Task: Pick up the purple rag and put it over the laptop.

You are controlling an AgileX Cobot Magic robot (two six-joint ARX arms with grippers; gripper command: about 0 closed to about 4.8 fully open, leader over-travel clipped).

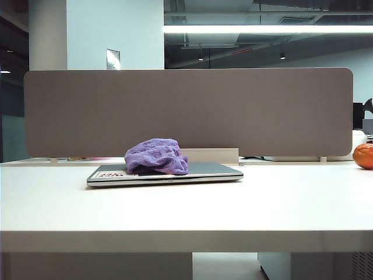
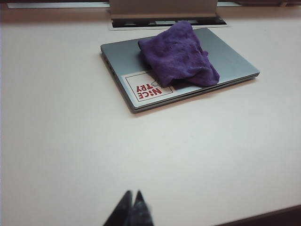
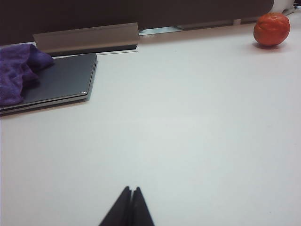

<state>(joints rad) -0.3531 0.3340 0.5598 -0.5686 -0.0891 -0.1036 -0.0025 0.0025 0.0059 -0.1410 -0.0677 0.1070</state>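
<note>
The purple rag [image 1: 157, 156] lies bunched in a heap on the closed silver-grey laptop [image 1: 204, 171], covering the middle and left part of its lid; a white and red sticker shows beside it. In the left wrist view the purple rag [image 2: 179, 55] rests on the laptop [image 2: 230, 59], well away from my left gripper [image 2: 132, 193], which is shut and empty above the bare table. My right gripper [image 3: 132, 189] is shut and empty too, with the purple rag [image 3: 16, 70] and the laptop [image 3: 63, 77] far off to one side. Neither gripper shows in the exterior view.
An orange round fruit [image 1: 363, 156] sits at the table's far right, also in the right wrist view as the orange fruit [image 3: 271, 29]. A grey partition screen [image 1: 186, 111] runs along the back of the white table [image 1: 186, 210]. A cable slot cover [image 2: 162, 9] lies behind the laptop.
</note>
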